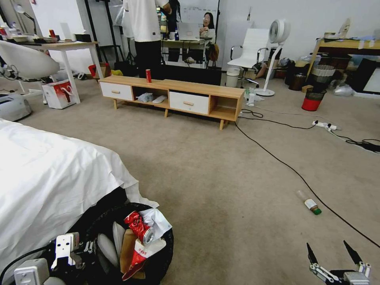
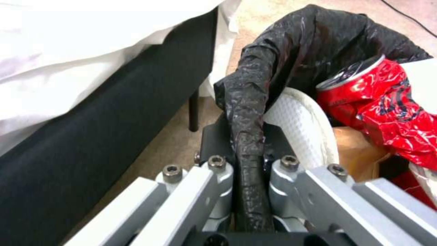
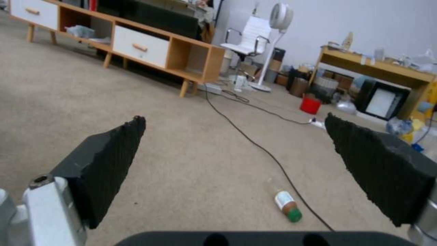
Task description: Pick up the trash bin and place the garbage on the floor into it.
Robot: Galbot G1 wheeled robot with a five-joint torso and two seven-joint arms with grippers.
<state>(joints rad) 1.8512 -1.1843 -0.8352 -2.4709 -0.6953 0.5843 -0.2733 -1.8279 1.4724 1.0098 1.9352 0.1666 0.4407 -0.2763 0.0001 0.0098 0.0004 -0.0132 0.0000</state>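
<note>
The trash bin (image 1: 165,257), black with a black liner, sits low at my left beside the bed. My left gripper (image 1: 81,248) is shut on its lined rim (image 2: 248,102). Inside lie a crushed red can (image 1: 139,226), a brown paper bag (image 1: 127,247), a red-white packet (image 1: 138,257) and a pale tissue (image 1: 158,221). The can (image 2: 387,106) and the bag (image 2: 355,150) show close up in the left wrist view. A clear green-capped bottle (image 1: 309,202) lies on the carpet next to a black cable. My right gripper (image 1: 331,250) hovers open, short of the bottle (image 3: 287,206).
A bed under a white sheet (image 1: 47,174) fills the left. A low wooden cabinet (image 1: 170,95) with an upright red can (image 1: 148,75) stands ahead. A black cable (image 1: 277,156) crosses the carpet; a power strip (image 1: 324,126) and a red-bottomed bin (image 1: 312,99) sit far right.
</note>
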